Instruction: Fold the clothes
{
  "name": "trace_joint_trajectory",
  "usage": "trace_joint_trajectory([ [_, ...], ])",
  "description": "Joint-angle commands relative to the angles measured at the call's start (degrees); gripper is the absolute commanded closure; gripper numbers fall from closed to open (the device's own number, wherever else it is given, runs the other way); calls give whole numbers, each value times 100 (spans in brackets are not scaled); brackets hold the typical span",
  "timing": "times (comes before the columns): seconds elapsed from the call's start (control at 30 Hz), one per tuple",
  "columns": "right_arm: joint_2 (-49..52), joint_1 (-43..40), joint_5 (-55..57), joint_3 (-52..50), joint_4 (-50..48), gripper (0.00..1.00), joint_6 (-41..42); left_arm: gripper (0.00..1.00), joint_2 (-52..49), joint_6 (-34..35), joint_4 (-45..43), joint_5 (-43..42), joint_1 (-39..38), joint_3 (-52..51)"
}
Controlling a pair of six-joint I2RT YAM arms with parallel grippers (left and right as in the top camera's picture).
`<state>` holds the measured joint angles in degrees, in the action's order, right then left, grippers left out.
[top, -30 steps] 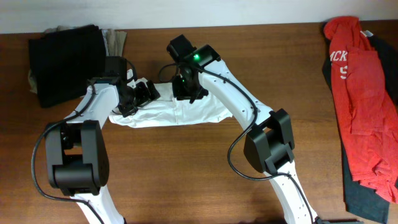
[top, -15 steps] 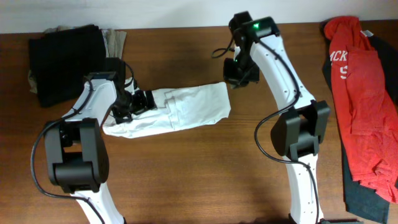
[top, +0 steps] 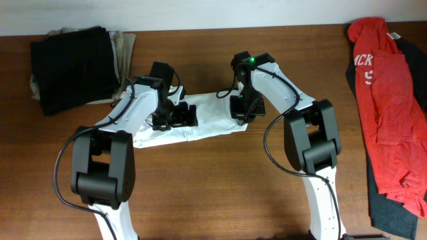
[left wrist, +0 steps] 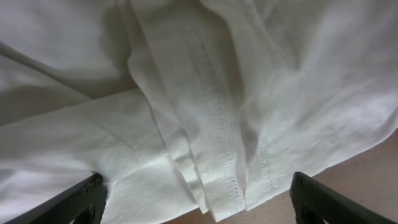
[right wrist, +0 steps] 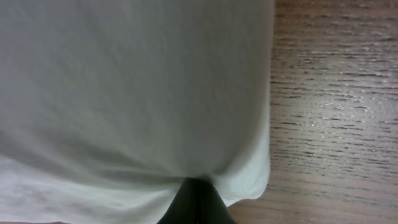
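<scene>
One white T-shirt (top: 207,115) on one bench (top: 200,190). Four other garments: one red shirt (top: 387,100), one dark garment (top: 390,212) under it, one black folded piece (top: 70,67), one khaki piece (top: 124,45). Two robot arms, left arm (top: 127,115) and right arm (top: 288,90), and two pincers, left pincer (top: 180,115) and right pincer (top: 240,112)

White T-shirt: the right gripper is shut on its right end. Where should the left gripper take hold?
Probably the stitched hem, where the layers of the white T-shirt stack right under the open left gripper. Come straight down with one finger just past the cloth edge, on the bare table, so all the layers get pinched. The right gripper holds the other end.
</scene>
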<state>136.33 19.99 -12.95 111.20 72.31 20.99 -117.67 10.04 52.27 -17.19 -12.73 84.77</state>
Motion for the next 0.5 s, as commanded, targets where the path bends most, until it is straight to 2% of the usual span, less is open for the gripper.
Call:
trace_joint_trajectory([
  [0.0,-96,11,866,-164,55,96,249,7,-133,-94,-13,17,26,122],
  [0.13,-96,-92,1399,-164,267,96,525,6,-109,-94,96,369,118,155],
  [0.2,-98,-179,1749,-164,398,96,907,5,0,-94,391,437,299,326],
  [0.3,-136,-332,1805,-162,420,96,953,6,234,-94,717,647,555,570],
  [0.33,-240,-444,1843,-157,420,96,953,1,428,-90,927,658,807,697],
  [0.47,-739,-782,1996,-146,420,96,951,1,522,236,1585,1084,1394,752],
])
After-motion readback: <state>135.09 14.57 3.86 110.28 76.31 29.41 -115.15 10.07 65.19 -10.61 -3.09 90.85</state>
